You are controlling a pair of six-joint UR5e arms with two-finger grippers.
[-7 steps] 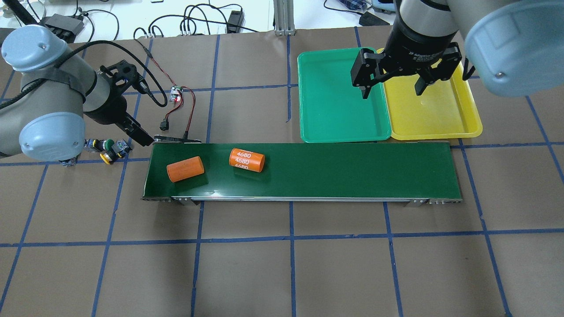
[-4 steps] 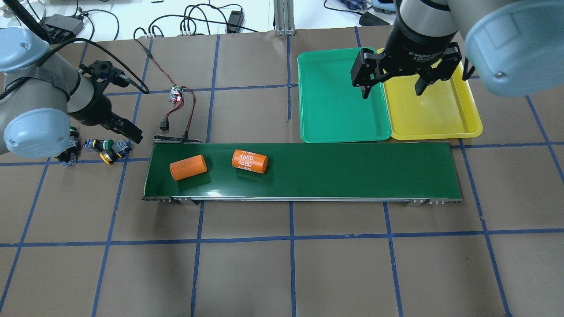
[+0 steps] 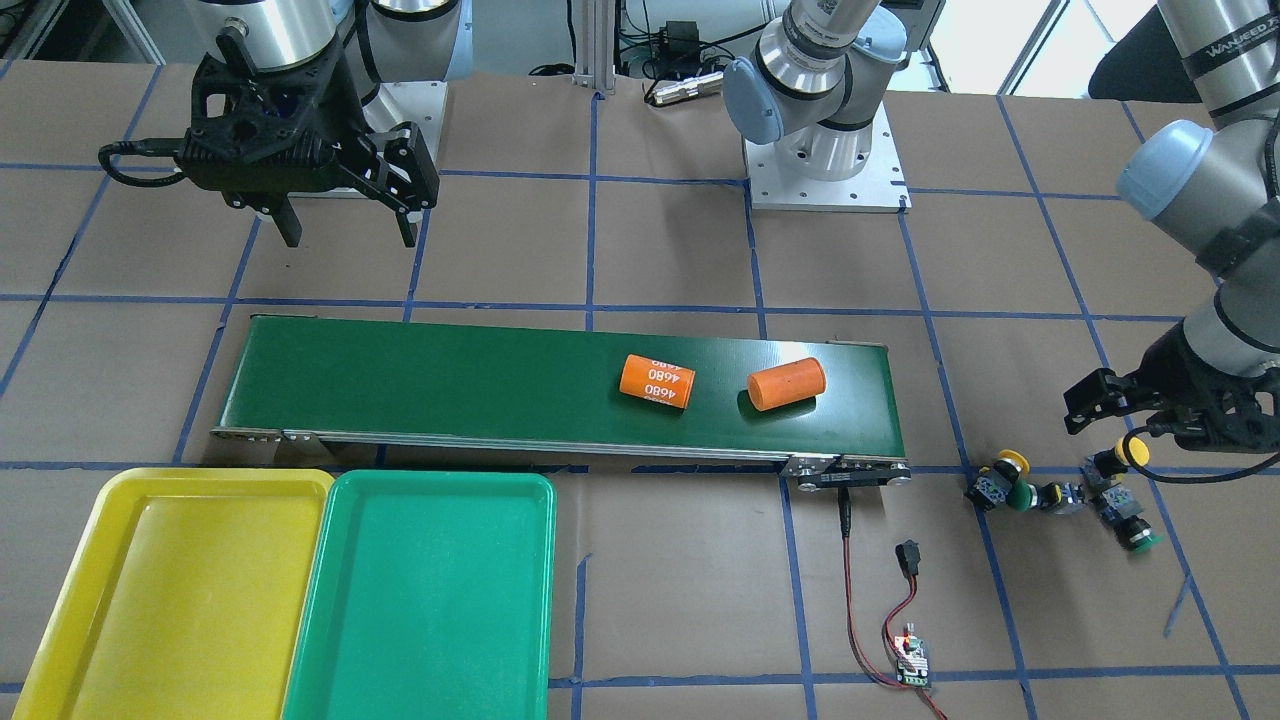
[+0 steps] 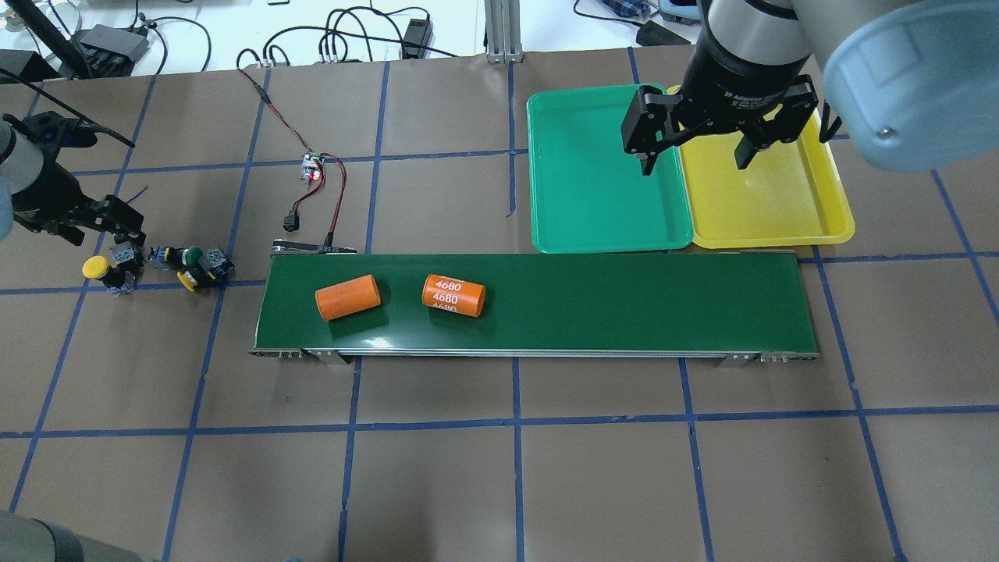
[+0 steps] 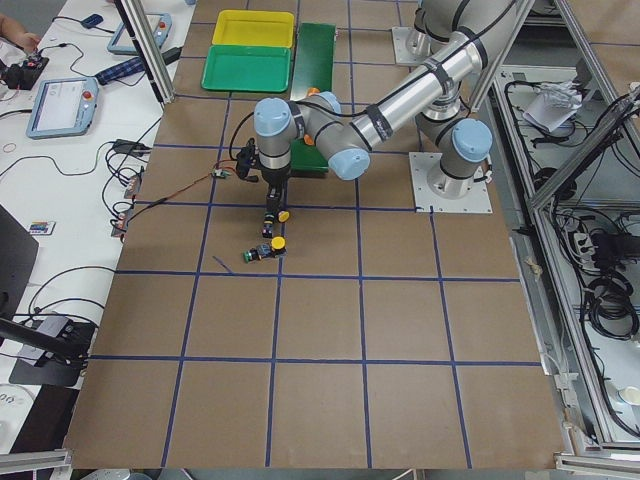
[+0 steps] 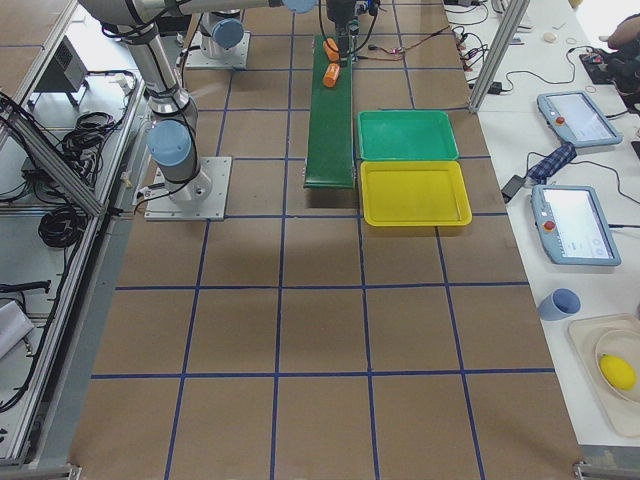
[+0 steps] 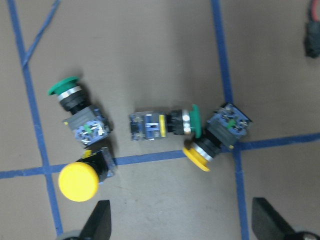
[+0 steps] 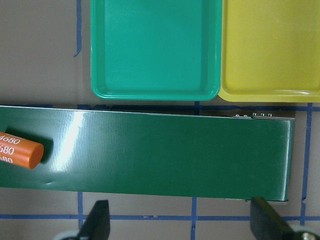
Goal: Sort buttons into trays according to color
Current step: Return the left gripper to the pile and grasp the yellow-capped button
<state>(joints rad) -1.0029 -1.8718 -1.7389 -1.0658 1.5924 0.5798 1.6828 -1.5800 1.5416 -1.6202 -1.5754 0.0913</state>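
Now, closest to the robot, a long dark-green conveyor belt (image 4: 624, 304) is lying across the brown, blue-taped table (image 4: 515, 468). It is carrying a plain orange cylinder (image 4: 348, 297) and an orange cylinder printed 4680 (image 4: 453, 295) near its 9 o'clock end. Beyond that end, four small black-and-grey push-buttons (image 7: 147, 126) with round caps are lying on the table, well apart from both trays. In the left wrist view, the left yellow button (image 7: 78, 181) is sitting at 7 o'clock of the cluster and the left green button (image 7: 70, 95) at 10 o'clock. The middle green button (image 7: 170, 124) is lying on its side, with the right yellow button (image 7: 200, 152) touching its cap at 4 o'clock. The left gripper (image 7: 183, 222) is hovering at 6 o'clock of them, jaws spread wide and holding nothing. Farther off, a small circuit board (image 4: 312, 166) with red and black wires is lying at the belt's 11 o'clock. At 1 o'clock, a shallow green plastic tray (image 4: 609, 246) and a shallow yellow plastic tray (image 4: 780, 239) are sitting side by side, rims touching. The right gripper (image 4: 694, 162) is hanging high, jaws parted, gripping nothing.
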